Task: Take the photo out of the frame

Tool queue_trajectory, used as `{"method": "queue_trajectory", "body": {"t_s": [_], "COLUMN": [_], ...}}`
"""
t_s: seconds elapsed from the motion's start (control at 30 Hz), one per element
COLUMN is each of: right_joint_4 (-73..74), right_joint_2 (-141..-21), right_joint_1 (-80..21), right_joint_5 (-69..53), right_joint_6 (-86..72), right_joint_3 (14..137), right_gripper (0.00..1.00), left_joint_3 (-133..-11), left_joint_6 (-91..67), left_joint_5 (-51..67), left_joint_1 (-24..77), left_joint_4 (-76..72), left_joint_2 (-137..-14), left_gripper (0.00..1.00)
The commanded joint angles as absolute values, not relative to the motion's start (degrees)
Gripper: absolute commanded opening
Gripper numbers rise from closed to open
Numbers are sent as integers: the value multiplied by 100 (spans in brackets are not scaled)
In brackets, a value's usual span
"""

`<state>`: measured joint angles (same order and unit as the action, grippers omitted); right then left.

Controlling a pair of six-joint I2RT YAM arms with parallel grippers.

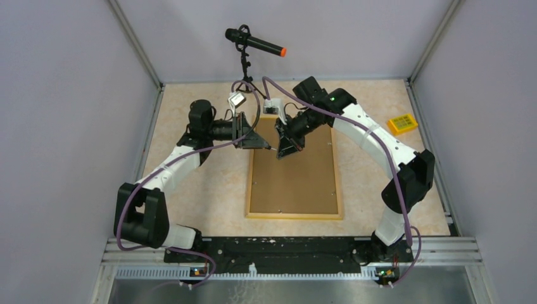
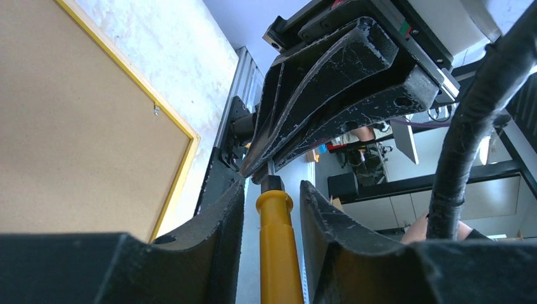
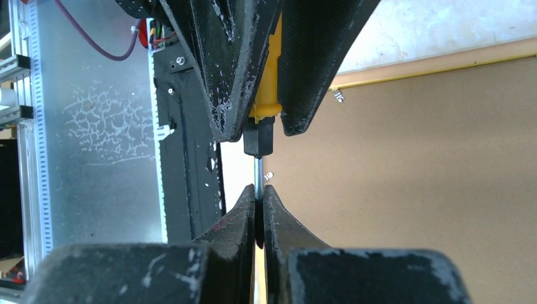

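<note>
The frame (image 1: 294,183) lies face down on the table, brown back (image 2: 69,126) up, with its yellow border showing at the edge. The photo is hidden under that back. Both grippers meet above the frame's far left corner, end to end along a yellow-handled screwdriver (image 2: 278,247). My left gripper (image 2: 272,185) is open, its fingers either side of the handle with a gap on each side. My right gripper (image 3: 258,189) is shut on the screwdriver's thin metal shaft (image 3: 257,170). Small metal clips (image 3: 337,95) sit near the back's edge.
A small yellow block (image 1: 403,123) lies at the back right of the table. A microphone (image 1: 256,43) on a stand rises behind the grippers. Pale walls close in three sides, and a black rail (image 1: 291,253) runs along the near edge.
</note>
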<state>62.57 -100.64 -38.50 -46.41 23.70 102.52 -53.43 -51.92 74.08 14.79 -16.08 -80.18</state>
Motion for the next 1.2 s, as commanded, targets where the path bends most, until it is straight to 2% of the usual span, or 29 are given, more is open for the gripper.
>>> {"method": "queue_trajectory", "body": {"t_s": [0.0, 0.17, 0.2, 0.27, 0.3, 0.33, 0.4, 0.53, 0.67, 0.83, 0.97, 1.17], "right_joint_4": [5994, 5901, 5890, 5908, 5919, 5933, 5876, 5237, 4501, 3739, 3471, 3077], "right_joint_2": [-9980, -9984, -9977, -9920, -9873, -9797, -9534, -8563, -7609, -7095, -7110, -7094], "right_joint_1": [-3886, -3745, -3687, -3514, -3398, -3270, -3096, -3073, -3529, -4392, -4590, -5632], "right_joint_5": [-4739, -4648, -4610, -4545, -4497, -4448, -4180, -3269, -2553, -1996, -2003, -1705], "right_joint_6": [2246, 2117, 2093, 2087, 2111, 2168, 2363, 2954, 3092, 2861, 2692, 2563], "right_joint_3": [10322, 10348, 10357, 10372, 10360, 10326, 9996, 8551, 7019, 5719, 5139, 4434], "right_gripper": [0, 2, 11, 41, 52, 60, 69, 76, 83, 88, 92, 95], "left_joint_3": [-5275, -5362, -5434, -5669, -5841, -6026, -6417, -6910, -6746, -6478, -6414, -6139], "left_joint_6": [-5325, -5165, -5008, -4106, -3570, -2983, -1887, 40, 1046, 925, 591, 431], "left_joint_5": [7420, 7471, 7475, 7448, 7359, 7261, 6967, 6016, 4993, 4457, 4309, 4235], "left_joint_1": [1490, 1453, 1420, 1335, 1257, 1165, 989, 783, 782, 773, 758, 672], "left_joint_4": [-2069, -1830, -1567, -667, 45, 713, 1887, 3792, 4439, 4431, 4404, 4447], "left_joint_2": [-7888, -7835, -7819, -7773, -7757, -7726, -7709, -7675, -7462, -7270, -7294, -7143], "left_gripper": [39, 20, 15, 4, 0, 0, 0, 0, 0, 0, 0, 0]}}
